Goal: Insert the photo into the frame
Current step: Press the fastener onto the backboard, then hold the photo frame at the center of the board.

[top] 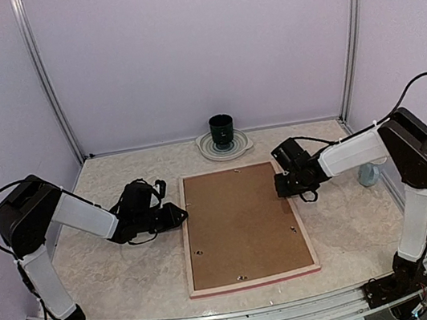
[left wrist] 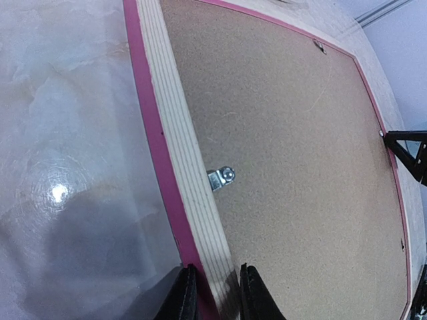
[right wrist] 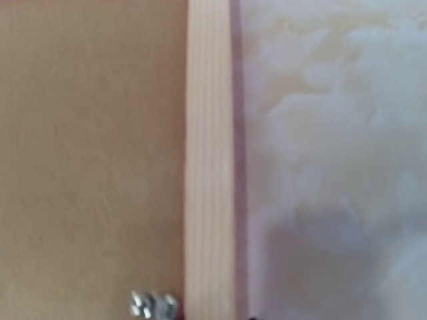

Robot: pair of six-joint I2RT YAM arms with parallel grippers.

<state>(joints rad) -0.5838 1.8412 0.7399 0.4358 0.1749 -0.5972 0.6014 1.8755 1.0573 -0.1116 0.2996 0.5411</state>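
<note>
While the frame (top: 253,281) lies back-up, the left pincer (left wrist: 216,280) clamps its rim; the right pincer (top: 284,188), I cannot tell.

Soft, even light from above fills the top view, which is sharp with faint shadows. In the left wrist view a round glare spot sits on the tabletop (left wrist: 59,192) at lower left, grey shadow lies below it, and the frame (left wrist: 183,160) bows with lens distortion. The right wrist view is blurred throughout.

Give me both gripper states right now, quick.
Left gripper: closed on the frame rim.
Right gripper: at the frame's right edge; cannot tell whether open or closed.
</note>
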